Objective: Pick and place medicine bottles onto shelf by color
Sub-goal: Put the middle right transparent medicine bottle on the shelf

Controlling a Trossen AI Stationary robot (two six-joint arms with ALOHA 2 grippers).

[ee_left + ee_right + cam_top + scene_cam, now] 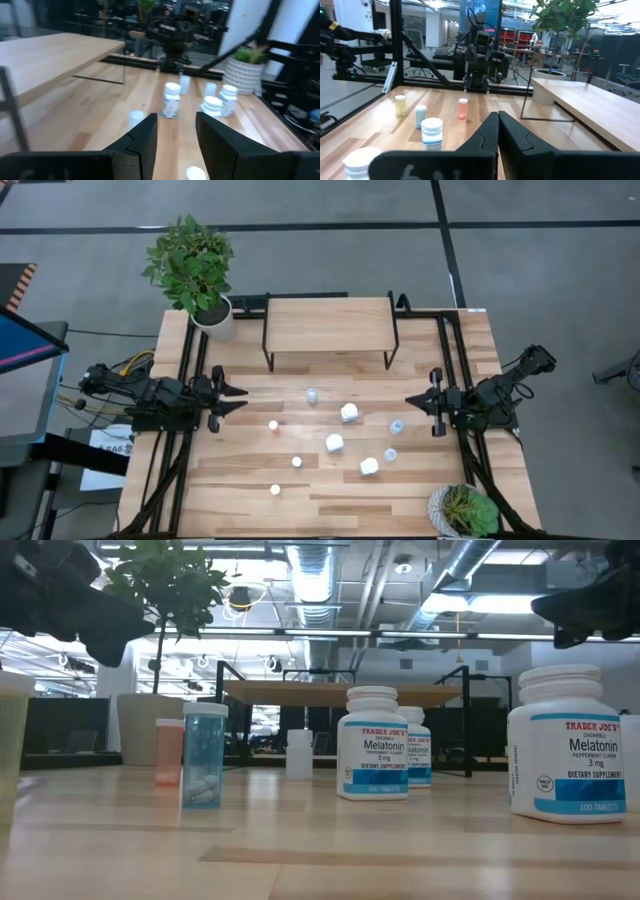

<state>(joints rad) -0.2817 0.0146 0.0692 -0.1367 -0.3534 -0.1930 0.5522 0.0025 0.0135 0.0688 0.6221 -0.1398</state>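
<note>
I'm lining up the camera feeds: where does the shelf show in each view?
High view: shelf at top centre.
Low view: far back, centre.
Left wrist view: in view, its wood top close by.
Right wrist view: in view, its top running away.
Shared landmark: tall potted plant at the shelf's end (high, low, right wrist).

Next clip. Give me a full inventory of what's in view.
table: one, light wood planks, black frame, under everything
shelf: one, light wood top, black legs, table's far edge, bare
chunky bottles: three, white with blue labels, table centre
small vials: six, mostly pale blue or whitish, one reddish, one yellowish, scattered around them
potted plants: two, green in white pots, far-left and near-right corners
left gripper: one, open, empty, left side
right gripper: one, shut, empty, right side
</note>
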